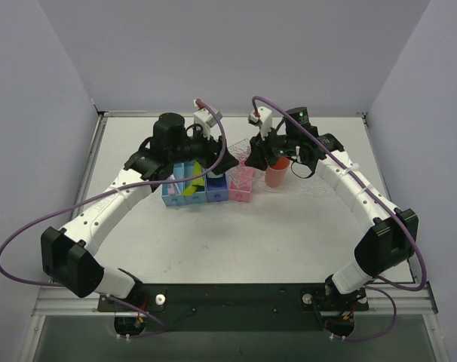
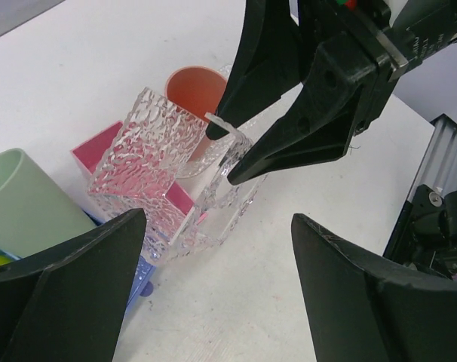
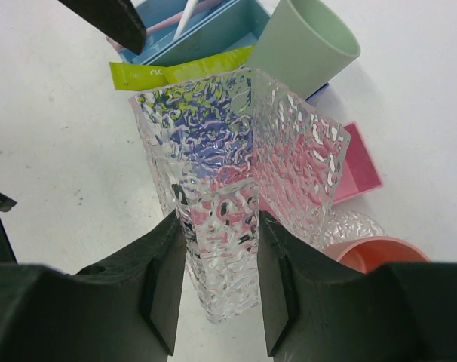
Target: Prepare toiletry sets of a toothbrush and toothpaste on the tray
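Your right pincer (image 3: 219, 241) is clamped on one wall of the tray (image 3: 206, 136), holding it tilted on edge rather than flat, presumably to carry it clear of the pink box (image 3: 360, 162) and the orange cup (image 3: 379, 253). Your left pincer (image 2: 217, 219) stands wide apart and empty just short of the tray, likely ready to steady it. Beyond the tray, the toothpaste (image 3: 176, 72) lies at the blue bin (image 3: 236, 23), which holds the toothbrush (image 3: 189, 13), beside the green cup (image 3: 304, 45). No set is laid out yet.
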